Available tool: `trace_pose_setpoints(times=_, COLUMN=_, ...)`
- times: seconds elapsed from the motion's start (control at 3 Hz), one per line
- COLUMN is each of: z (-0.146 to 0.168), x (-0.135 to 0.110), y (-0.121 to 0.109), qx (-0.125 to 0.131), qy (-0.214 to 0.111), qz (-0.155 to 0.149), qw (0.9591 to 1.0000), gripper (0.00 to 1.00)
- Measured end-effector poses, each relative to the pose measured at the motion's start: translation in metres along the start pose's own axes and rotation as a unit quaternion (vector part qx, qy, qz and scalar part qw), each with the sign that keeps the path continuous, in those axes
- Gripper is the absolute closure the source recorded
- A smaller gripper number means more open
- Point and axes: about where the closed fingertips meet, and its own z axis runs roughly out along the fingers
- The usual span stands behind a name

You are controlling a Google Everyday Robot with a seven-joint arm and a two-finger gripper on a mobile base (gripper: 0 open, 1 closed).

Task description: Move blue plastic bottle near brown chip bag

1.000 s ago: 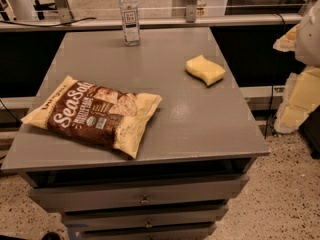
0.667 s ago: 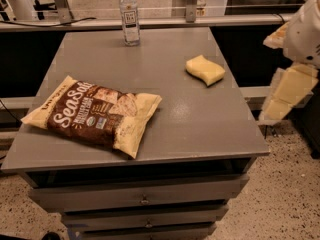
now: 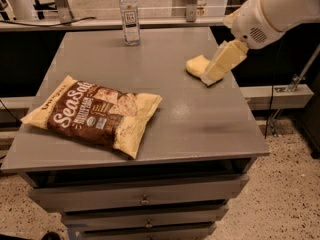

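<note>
The blue plastic bottle point(image 3: 129, 17), clear with a white cap and a white label, stands upright at the far edge of the grey table point(image 3: 200, 129), left of centre. The brown chip bag point(image 3: 95, 115) with cream-yellow ends and white "Sea Salt" script lies flat at the front left. My arm reaches in from the upper right. My gripper point(image 3: 216, 73) hangs low over the table's right side, just right of a yellow sponge and partly in front of it. It is far from both the bottle and the bag and holds nothing that I can see.
A yellow sponge point(image 3: 196, 65) lies on the table's right half. The table has drawers point(image 3: 145, 200) below its front edge. A rail and metal posts point(image 3: 190, 4) run behind the table. A speckled floor lies to the right.
My arm has swung in from the right edge of the view, and the gripper now hangs over the table beside the sponge. The bottle, bag and sponge have not moved.
</note>
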Motion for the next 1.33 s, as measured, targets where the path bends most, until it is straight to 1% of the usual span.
trace_pose_setpoints(times=0.33, z=0.056, x=-0.035, y=-0.041, qx=0.005, qy=-0.100, qz=0.053, qw=0.9936, gripper=0.00)
trace_pose_setpoints(times=0.67, z=0.056, x=-0.035, y=-0.041, qx=0.005, qy=-0.100, qz=0.053, qw=0.9936, gripper=0.00)
trace_pose_setpoints(times=1.0, z=0.064, x=-0.042, y=-0.046, qx=0.016, qy=-0.121, qz=0.068, qw=0.9902, gripper=0.00)
trace_pose_setpoints(times=1.33, z=0.095, x=-0.069, y=-0.071, qx=0.034, qy=-0.190, qz=0.110, qw=0.9750, gripper=0.00)
